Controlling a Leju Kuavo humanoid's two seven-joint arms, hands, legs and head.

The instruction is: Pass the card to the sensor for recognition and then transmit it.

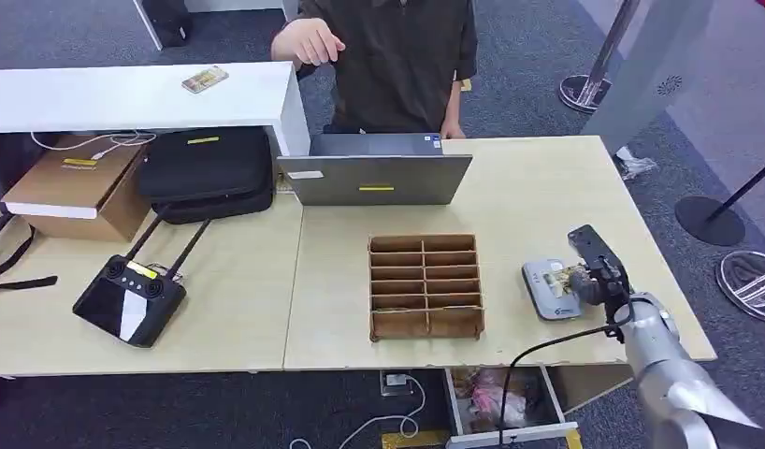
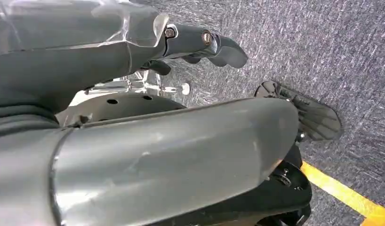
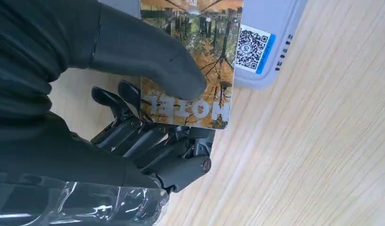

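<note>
Visibly, the right robot hand [image 3: 148, 94] pinches an autumn-forest-printed card [image 3: 200, 52].

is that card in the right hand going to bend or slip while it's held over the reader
The card looks flat and straight in the right hand, so probably stiff. Its printed face seems glossy under the thumb alone, so it might slip. It looks thin, likely light, over the reader.

Right hand [image 1: 592, 268] holds card [image 1: 574, 277] over grey sensor [image 1: 548, 289], right of cardboard organizer [image 1: 425, 285].
</note>
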